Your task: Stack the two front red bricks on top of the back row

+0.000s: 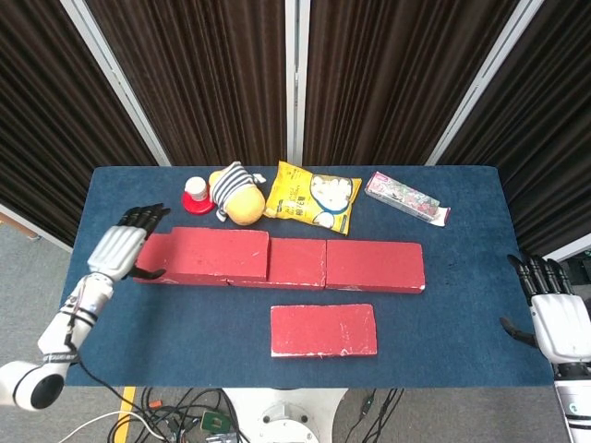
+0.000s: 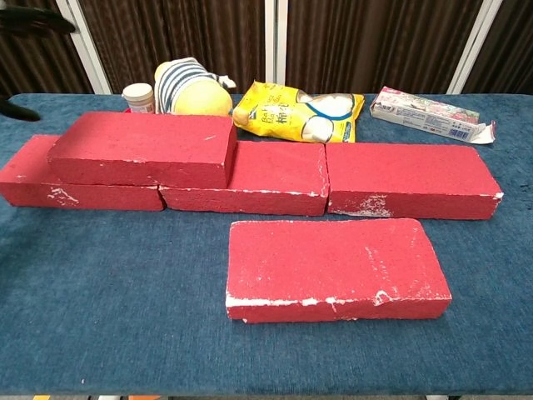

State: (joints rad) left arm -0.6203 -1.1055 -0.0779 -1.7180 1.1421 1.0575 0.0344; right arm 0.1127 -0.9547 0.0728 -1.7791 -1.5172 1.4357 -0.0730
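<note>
Left hand (image 1: 122, 249) sits at the left edge of the head view, fingers spread, holding nothing, just left of the stacked brick (image 1: 219, 254). That brick lies on the left end of the back row (image 1: 374, 266), overlapping the row's two left bricks. Right hand (image 1: 558, 316) is at lower right, off the table edge, fingers apart, empty. Remaining front brick (image 1: 323, 329) lies flat alone at lower centre on the blue table (image 1: 462, 314). Behind the row: striped plush toy (image 1: 234, 193), small red-and-white bottle (image 1: 197, 194), yellow snack bag (image 1: 312, 197), toothpaste box (image 1: 404, 197) upper right.
</note>
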